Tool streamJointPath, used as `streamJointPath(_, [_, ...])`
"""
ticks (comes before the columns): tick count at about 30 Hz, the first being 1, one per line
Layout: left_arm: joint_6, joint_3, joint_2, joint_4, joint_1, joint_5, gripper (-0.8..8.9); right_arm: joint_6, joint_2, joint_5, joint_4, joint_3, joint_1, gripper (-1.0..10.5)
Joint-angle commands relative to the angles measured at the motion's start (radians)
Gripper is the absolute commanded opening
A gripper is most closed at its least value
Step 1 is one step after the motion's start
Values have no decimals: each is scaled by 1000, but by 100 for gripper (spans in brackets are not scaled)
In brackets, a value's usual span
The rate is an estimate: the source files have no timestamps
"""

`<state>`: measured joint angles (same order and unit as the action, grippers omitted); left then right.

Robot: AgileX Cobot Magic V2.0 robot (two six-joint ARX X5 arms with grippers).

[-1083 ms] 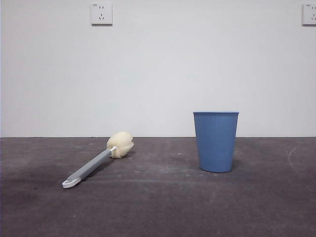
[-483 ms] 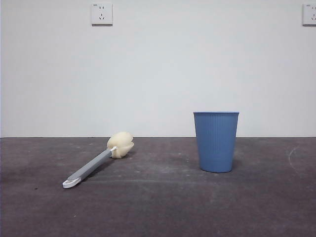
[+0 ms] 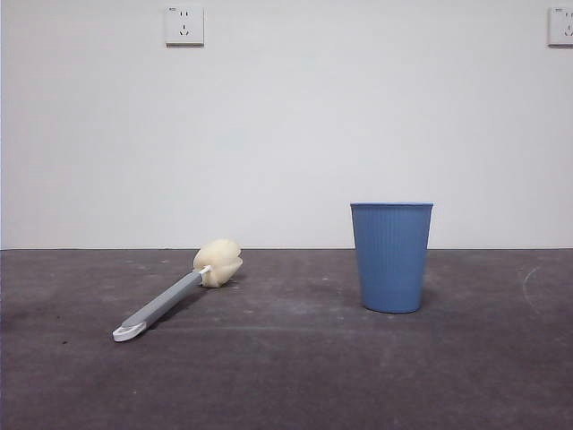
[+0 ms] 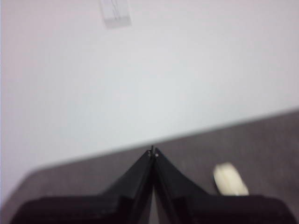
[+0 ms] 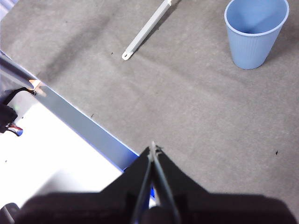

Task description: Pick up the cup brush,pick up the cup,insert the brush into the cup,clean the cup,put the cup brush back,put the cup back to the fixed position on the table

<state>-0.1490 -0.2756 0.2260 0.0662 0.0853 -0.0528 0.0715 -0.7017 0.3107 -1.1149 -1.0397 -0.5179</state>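
The cup brush [image 3: 175, 296] lies flat on the table [image 3: 286, 376] at the left, white looped end toward me, cream sponge head [image 3: 218, 262] toward the wall. The blue ribbed cup [image 3: 391, 256] stands upright to its right. No arm shows in the front view. My left gripper [image 4: 153, 151] is shut and empty, high up, with only the sponge head [image 4: 230, 179] in its view. My right gripper [image 5: 153, 148] is shut and empty above the table's near edge, well short of the cup [image 5: 254, 31] and the brush handle [image 5: 147, 29].
A pale wall with two sockets [image 3: 183, 24] stands behind the table. In the right wrist view the table's blue-trimmed edge [image 5: 88, 128] runs across, with a white surface and cabling beyond it.
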Motion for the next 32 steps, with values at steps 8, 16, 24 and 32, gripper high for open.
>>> streamJointPath(8, [62, 244, -173, -18, -4, -4, -3, 10, 2, -3, 3, -3, -3, 2])
streamJointPath(16, [103, 270, -224, -196, -4, -8, -3, 10, 2, -2, 4, -3, -3, 2])
streamJointPath(24, [135, 272, -224, -249, -3, -61, -3, 10, 2, -3, 4, -3, -3, 2])
streamJointPath(32, [156, 271, -224, -243, -3, -53, -3, 10, 2, -3, 3, -3, -3, 2])
